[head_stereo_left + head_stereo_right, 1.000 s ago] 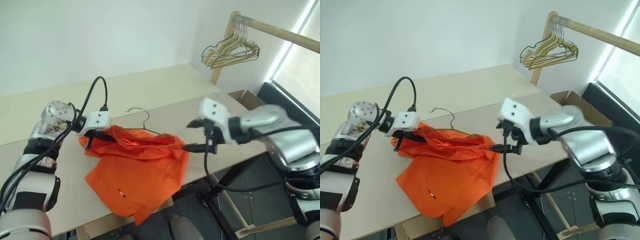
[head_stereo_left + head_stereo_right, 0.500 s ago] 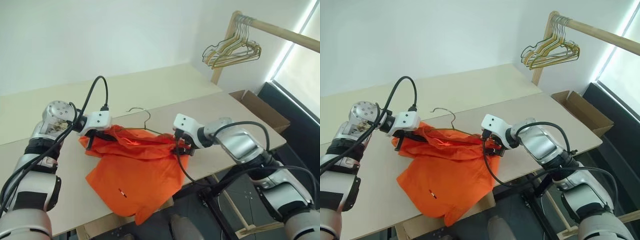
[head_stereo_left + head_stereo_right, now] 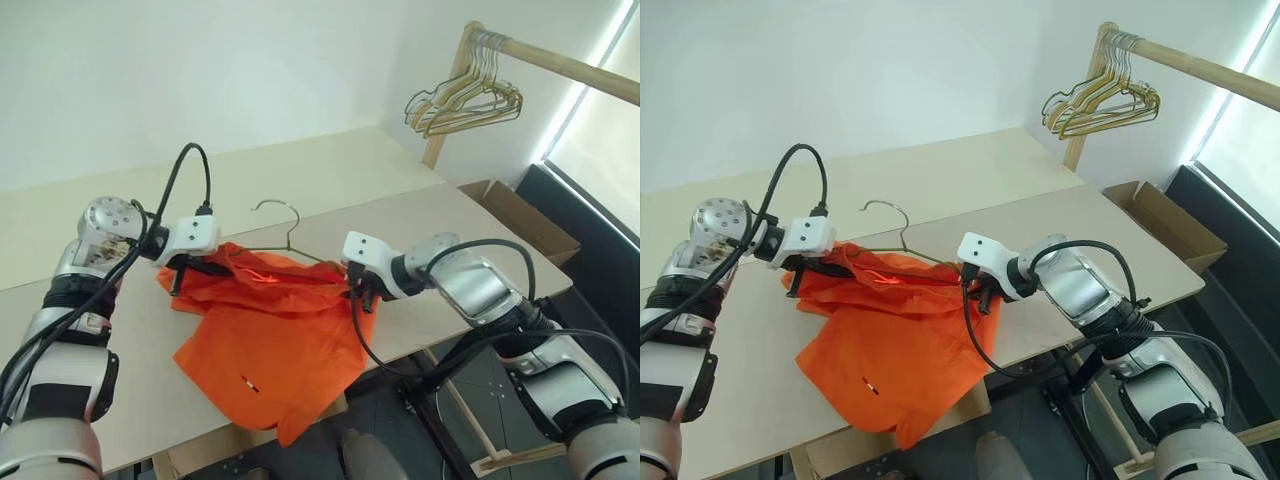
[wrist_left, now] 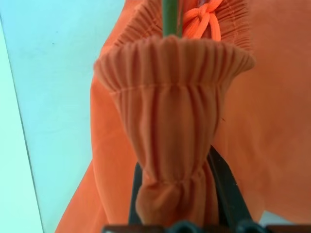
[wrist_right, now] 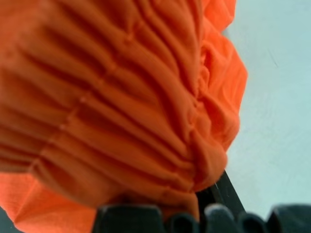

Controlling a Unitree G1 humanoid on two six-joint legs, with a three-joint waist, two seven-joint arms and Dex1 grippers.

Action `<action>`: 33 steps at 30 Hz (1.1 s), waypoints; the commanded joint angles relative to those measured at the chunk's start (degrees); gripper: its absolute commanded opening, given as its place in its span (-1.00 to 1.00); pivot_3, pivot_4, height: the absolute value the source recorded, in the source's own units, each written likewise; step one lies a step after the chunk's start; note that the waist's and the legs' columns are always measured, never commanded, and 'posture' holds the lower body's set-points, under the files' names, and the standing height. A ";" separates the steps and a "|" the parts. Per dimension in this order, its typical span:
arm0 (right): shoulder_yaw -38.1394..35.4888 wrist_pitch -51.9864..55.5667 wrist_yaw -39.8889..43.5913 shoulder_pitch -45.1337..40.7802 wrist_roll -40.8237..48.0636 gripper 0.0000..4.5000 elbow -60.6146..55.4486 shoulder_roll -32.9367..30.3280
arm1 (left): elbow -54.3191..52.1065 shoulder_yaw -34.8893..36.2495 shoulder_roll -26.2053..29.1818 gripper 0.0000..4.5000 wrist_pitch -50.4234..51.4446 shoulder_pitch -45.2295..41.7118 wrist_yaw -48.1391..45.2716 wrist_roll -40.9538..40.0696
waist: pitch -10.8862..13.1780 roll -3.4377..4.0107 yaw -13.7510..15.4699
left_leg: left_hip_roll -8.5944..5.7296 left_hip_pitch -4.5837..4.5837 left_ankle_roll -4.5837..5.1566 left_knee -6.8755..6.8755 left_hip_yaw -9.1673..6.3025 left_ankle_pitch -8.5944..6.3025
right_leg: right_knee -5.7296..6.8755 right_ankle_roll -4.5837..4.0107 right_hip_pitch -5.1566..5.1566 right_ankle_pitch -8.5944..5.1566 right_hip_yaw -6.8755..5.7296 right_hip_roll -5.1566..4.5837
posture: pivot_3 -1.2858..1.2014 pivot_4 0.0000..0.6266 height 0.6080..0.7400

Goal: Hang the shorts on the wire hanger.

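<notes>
shorts [image 3: 270, 340]: bright orange, lying on the table [image 3: 450, 225] between the 2 grippers, waistband end raised toward the far side, legs spread toward the near edge, one corner drooping over it.
fabric feel: soft and light by the look of it, limp, folds wherever it is not held; the gathered elastic waistband is the thickest and firmest part, so it should resist slipping better than the thin leg cloth.
hanger [image 3: 285, 232]: thin greenish-grey wire, hook sticking up behind the waistband, its lower part buried in the cloth; the left wrist view shows a wire strand running into the waistband opening beside the knotted drawstring [image 4: 204, 17].
hanger feel: likely light and springy, easy to tip or drag along when the cloth is pulled.
left gripper [image 3: 185, 275]: clamped on the left end of the waistband, a bunched roll of elastic pinched between its 2 black fingers [image 4: 226, 187].
right gripper [image 3: 360, 290]: closed on the right end of the waistband, gathered cloth bulging over its fingers.
where to hold: the 2 waistband ends, as now; judged the best place, since a stretched band keeps the opening wide for the wire.
risk: pulling too hard may stretch the elastic out of a pinch, or shift the hanger.
other hangers [image 3: 465, 100]: a gold and dark bunch on the wooden rail, well apart.
</notes>
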 commanded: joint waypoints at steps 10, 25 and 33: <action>-12.64 8.79 0.56 5.15 9.52 -1.00 -9.55 -3.79 | -2.51 7.41 -1.19 0.80 7.39 -3.39 -1.52 -10.23 | 0.00 0.00 0.13 | -0.01 -0.03 0.00 0.01 -0.02 0.00 | -0.01 0.00 0.00 0.00 -0.01 -0.03 | -0.18 -0.98 1.00; -45.74 38.30 -14.16 22.39 21.06 -1.00 -31.73 -4.46 | -44.08 25.34 -13.49 0.99 43.20 9.44 31.82 -35.85 | 0.00 0.00 0.57 | 0.04 -0.04 0.01 0.01 -0.04 -0.01 | -0.07 0.00 0.08 0.00 0.04 -0.07 | -0.22 -0.95 1.00; -61.12 41.34 -28.55 28.36 26.73 -1.00 -32.76 -4.19 | -62.00 24.82 -22.78 0.99 50.60 15.39 46.99 -44.59 | -0.22 0.34 0.08 | 0.04 0.06 0.02 0.01 0.01 -0.02 | -0.31 0.00 0.29 0.00 0.08 -0.06 | -0.27 -0.95 1.00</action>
